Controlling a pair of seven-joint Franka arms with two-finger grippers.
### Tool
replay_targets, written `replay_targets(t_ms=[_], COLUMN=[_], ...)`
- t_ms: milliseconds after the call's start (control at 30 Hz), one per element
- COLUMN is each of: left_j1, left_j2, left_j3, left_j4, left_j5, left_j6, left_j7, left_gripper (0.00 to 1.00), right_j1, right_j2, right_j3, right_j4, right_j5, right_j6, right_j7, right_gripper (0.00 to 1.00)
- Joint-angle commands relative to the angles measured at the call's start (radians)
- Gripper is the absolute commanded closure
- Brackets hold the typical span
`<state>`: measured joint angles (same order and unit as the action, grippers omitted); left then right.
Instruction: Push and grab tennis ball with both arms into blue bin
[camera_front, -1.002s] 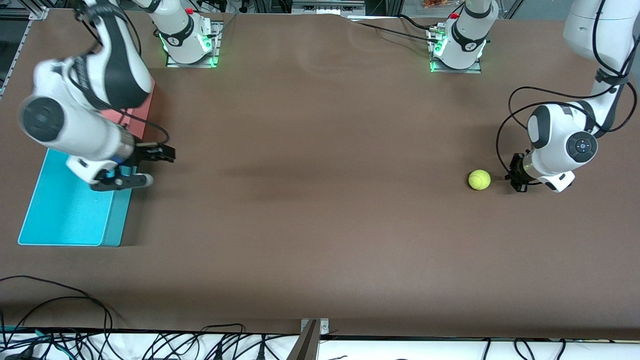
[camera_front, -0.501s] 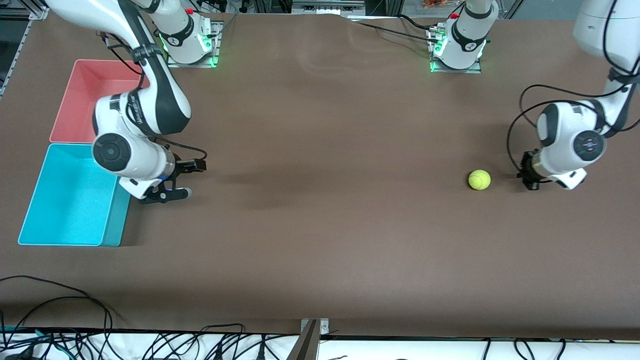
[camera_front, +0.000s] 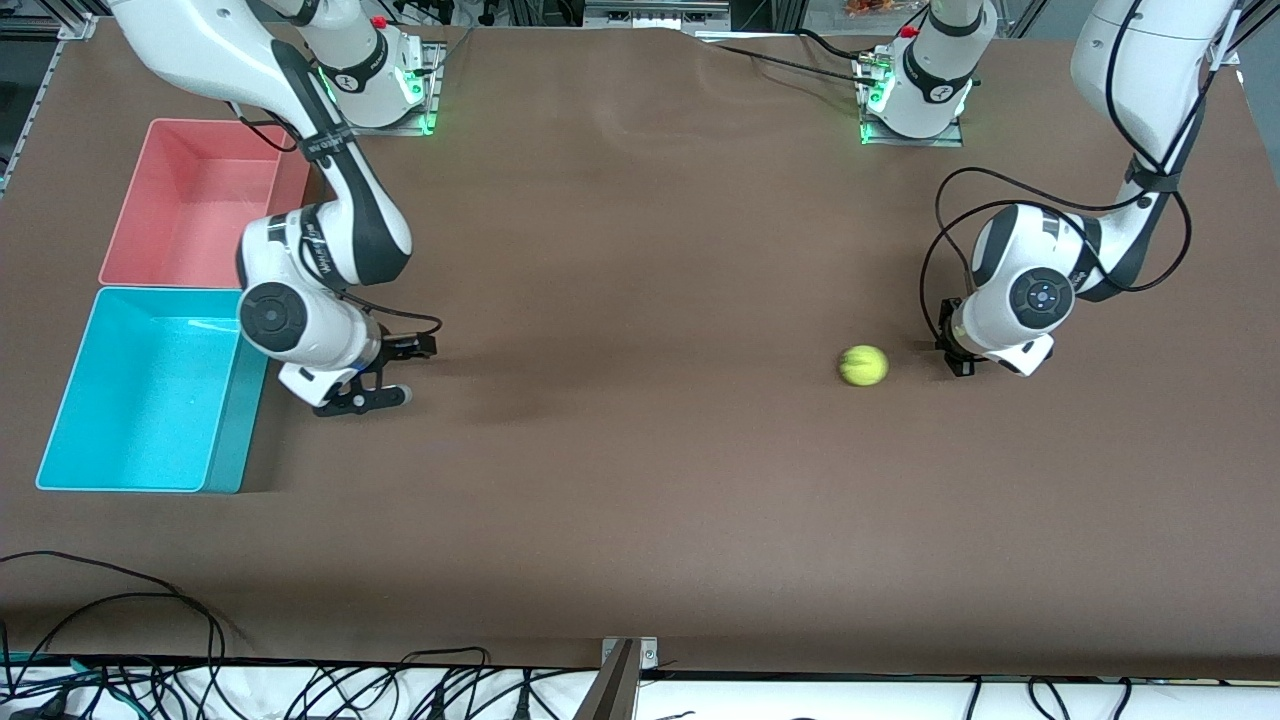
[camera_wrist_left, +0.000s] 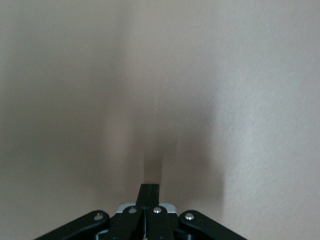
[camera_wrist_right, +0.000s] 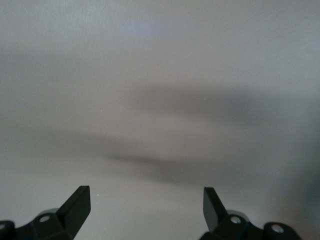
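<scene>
While the tennis ball (camera_front: 863, 365) lies loose on the table (camera_front: 640, 480) toward the left arm's end, well apart from the blue bin (camera_front: 225, 440) at the right arm's end, we judge the pushing step to be in hand. Our left gripper (camera_front: 955, 350) sits low just beside the ball with its fingers pressed together and nothing between them, a blunt nose for shoving. Our right gripper (camera_front: 395, 372) hangs low near the blue bin's wall with its fingers spread wide and empty. To push well, we should meet the ball squarely at mid-height and aim it at the right gripper, since a glancing touch would probably send it toward the table's edge. A gentle stroke should let the spread fingers catch it. A pink bin (camera_front: 130, 215) adjoins the blue one.
</scene>
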<state>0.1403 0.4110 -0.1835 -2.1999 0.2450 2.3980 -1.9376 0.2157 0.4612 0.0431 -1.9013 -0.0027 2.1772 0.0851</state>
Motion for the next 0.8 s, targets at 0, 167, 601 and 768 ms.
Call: replay_targets(t_ms=[0,167,601,768], left_j1=[0.047,0.064,0.073,0.074], left_j2=[-0.04,-0.075,-0.093,-0.103], left_j3=[-0.001,-0.002,-0.007,-0.016], left_j4=[0.029,0.101,0.367,0.476], left_j5=[0.037,0.027,0.017,-0.049], left_j6=[-0.048,-0.154,-0.399,-0.456], left_j7=[0.077,0.262,0.739,1.025], left_gripper=[1.0,1.0,1.0,1.0], right_j1=[0.008,0.008,0.021,0.028], right_j2=[-0.006,0.02,0.091,0.106], right_j3=[0.018,0.023,0.057,0.081], right_j4=[-0.061,-0.056,-0.053,-0.047], right_j5=[0.026,0.027,0.07,0.069], right_j6=[0.062,0.104,0.23,0.262], right_j7=[0.025,0.027,0.042,0.11], right_gripper=[0.0,0.0,0.0,0.0])
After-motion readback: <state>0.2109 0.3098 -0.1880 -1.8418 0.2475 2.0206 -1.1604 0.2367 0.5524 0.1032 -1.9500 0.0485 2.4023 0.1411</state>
